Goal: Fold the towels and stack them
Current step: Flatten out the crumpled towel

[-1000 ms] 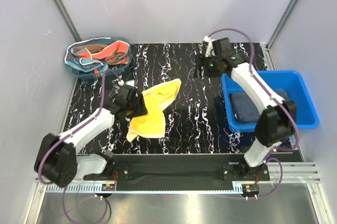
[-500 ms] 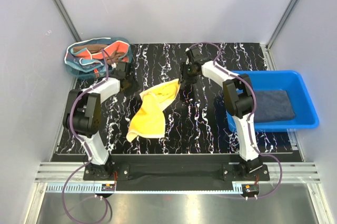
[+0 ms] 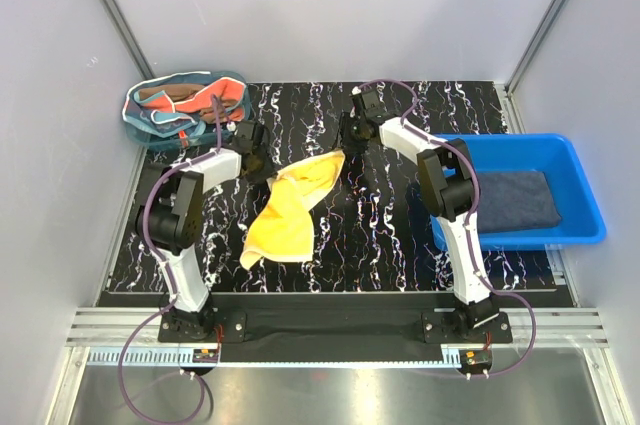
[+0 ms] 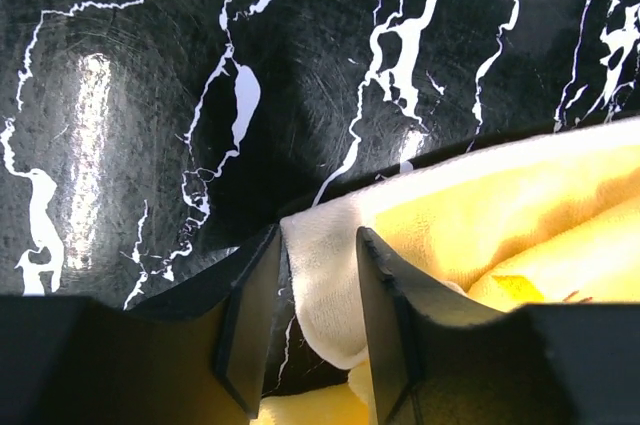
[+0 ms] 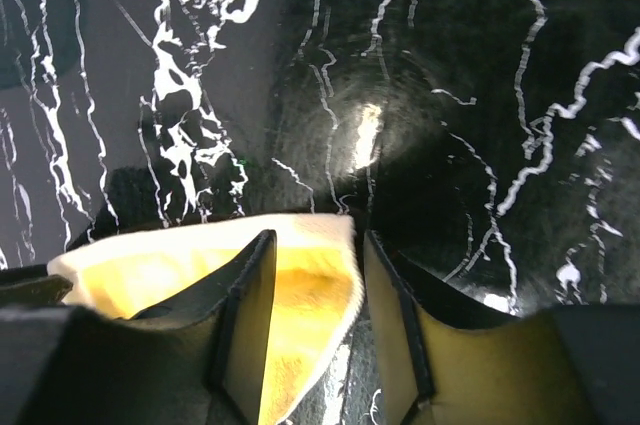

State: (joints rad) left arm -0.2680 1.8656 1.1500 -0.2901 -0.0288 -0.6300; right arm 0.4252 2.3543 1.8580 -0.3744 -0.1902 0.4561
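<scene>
The yellow towel (image 3: pixel 288 215) lies crumpled at the centre of the tabletop (image 3: pixel 380 235) in the top view. Both arms reach to its far edge, one at each corner, probably so the cloth can be drawn out flat before folding. The left gripper (image 4: pixel 318 245) has the upper-left corner between its jaws and the right gripper (image 5: pixel 315 245) the upper-right one, though I cannot tell whether either is clenched on the cloth. A dark grey-blue towel (image 3: pixel 520 200) lies folded in the blue bin (image 3: pixel 590 215) at right, apparently starting the stack.
</scene>
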